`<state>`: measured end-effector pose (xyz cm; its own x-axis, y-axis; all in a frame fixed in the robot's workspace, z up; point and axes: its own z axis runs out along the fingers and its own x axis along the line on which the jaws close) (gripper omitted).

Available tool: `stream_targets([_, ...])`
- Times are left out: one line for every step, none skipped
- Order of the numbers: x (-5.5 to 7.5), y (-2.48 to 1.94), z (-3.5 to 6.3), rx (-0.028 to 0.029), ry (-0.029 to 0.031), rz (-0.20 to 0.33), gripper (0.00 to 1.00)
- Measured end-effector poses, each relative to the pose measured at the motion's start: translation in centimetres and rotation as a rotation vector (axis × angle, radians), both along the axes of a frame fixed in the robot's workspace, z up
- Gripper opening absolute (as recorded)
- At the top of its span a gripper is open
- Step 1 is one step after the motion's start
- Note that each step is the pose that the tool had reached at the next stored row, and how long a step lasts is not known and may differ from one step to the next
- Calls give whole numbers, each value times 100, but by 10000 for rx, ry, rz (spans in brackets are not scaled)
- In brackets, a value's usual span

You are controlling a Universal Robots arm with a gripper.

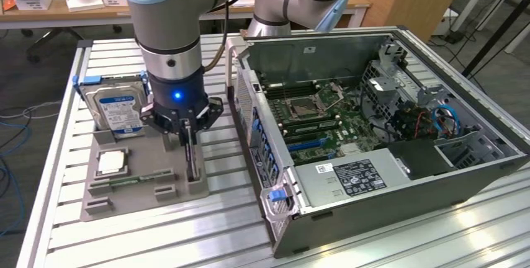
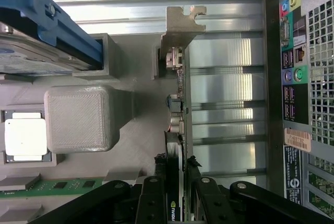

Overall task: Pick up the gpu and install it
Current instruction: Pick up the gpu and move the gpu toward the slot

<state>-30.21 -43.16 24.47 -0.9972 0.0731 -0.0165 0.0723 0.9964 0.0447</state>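
The gpu is a thin black card standing on edge in a slot of the grey holder tray. My gripper is straight above it, with its fingers down on either side of the card. In the wrist view the gpu runs away from the gripper, ending in its silver bracket. The black fingers press against both faces of the card. The card still sits in its holder slot.
On the same tray are a blue-labelled hard drive, a processor chip and a green memory stick. The open computer case lies close on the exterior view's right, with its rear panel near the card.
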Motion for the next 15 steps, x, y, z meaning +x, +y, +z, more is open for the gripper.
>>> stream_targets([0, 0, 0, 0, -1, 0, 26])
stream_targets([0, 0, 0, 0, -2, 1, 26])
stream_targets([0, 0, 0, 1, -2, 1, 26])
stream_targets([0, 0, 1, 0, 0, 0, 26])
stream_targets([0, 0, 1, -1, 1, 1, 26])
stream_targets([0, 0, 1, -1, 1, 0, 26])
stream_targets([0, 0, 1, -1, 1, 1, 26])
stream_targets([0, 0, 1, -1, 1, 1, 26])
stream_targets([0, 0, 1, -1, 0, 1, 26])
stream_targets([0, 0, 2, 0, -1, 1, 26])
stream_targets([0, 0, 5, -1, 1, 1, 26])
stream_targets([0, 0, 9, -1, 1, 1, 26])
stream_targets([0, 0, 12, -2, 1, 1, 26])
stream_targets([0, 0, 17, -2, 2, 0, 26])
stream_targets([0, 0, 22, -2, 2, 0, 26])
